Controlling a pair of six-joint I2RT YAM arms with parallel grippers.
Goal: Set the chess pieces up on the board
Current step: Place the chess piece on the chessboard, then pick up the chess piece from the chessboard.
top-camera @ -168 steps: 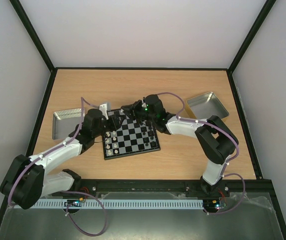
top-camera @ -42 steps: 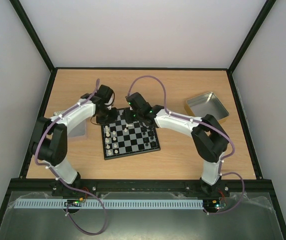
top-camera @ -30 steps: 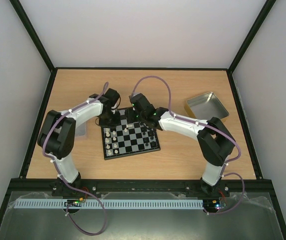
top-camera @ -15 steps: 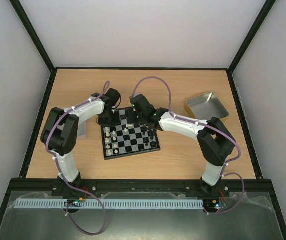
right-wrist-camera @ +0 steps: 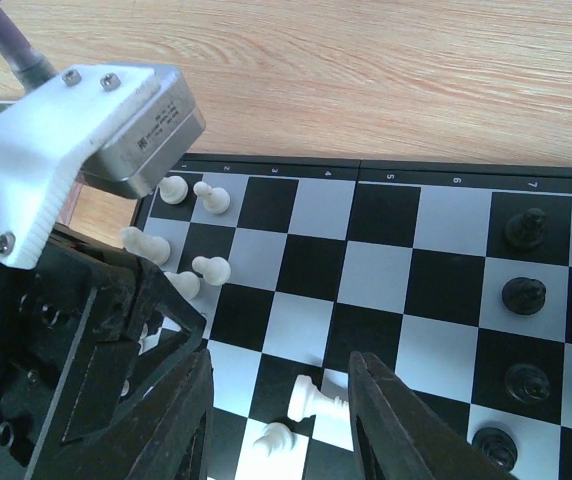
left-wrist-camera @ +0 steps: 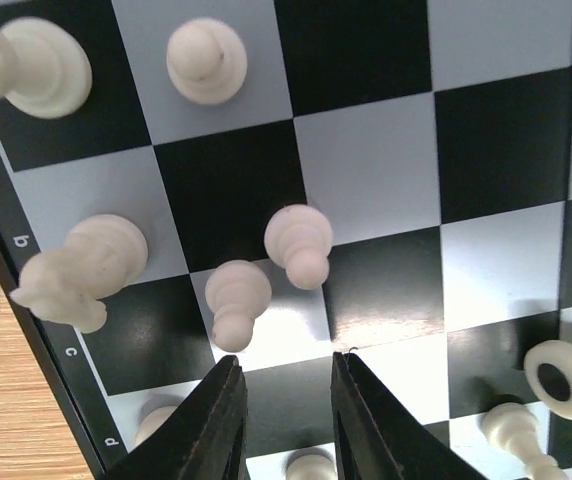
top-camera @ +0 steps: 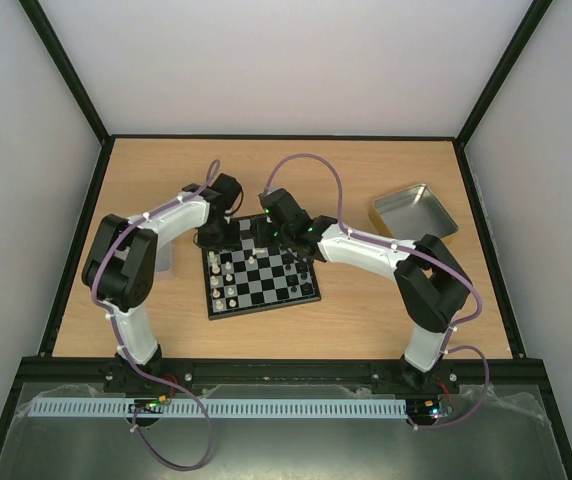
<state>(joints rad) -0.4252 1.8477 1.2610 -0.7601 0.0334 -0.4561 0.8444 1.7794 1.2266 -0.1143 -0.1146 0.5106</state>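
Chess pieces (left-wrist-camera: 299, 245) stand partly arrayed on the board (top-camera: 269, 290), which lies mid-way across the table (top-camera: 396, 320): white on its left side, black men (right-wrist-camera: 523, 295) on its right. Left gripper (left-wrist-camera: 286, 362) hangs low over the white corner, jaws slightly parted and empty, with a pawn (left-wrist-camera: 238, 300) just ahead of its tips, a stance suited to releasing or reaching. Right gripper (right-wrist-camera: 279, 352) hovers half-wide and empty, straddling a stray white piece (right-wrist-camera: 311, 400) near mid-board, presumably to carry it home; that piece is lying on its side.
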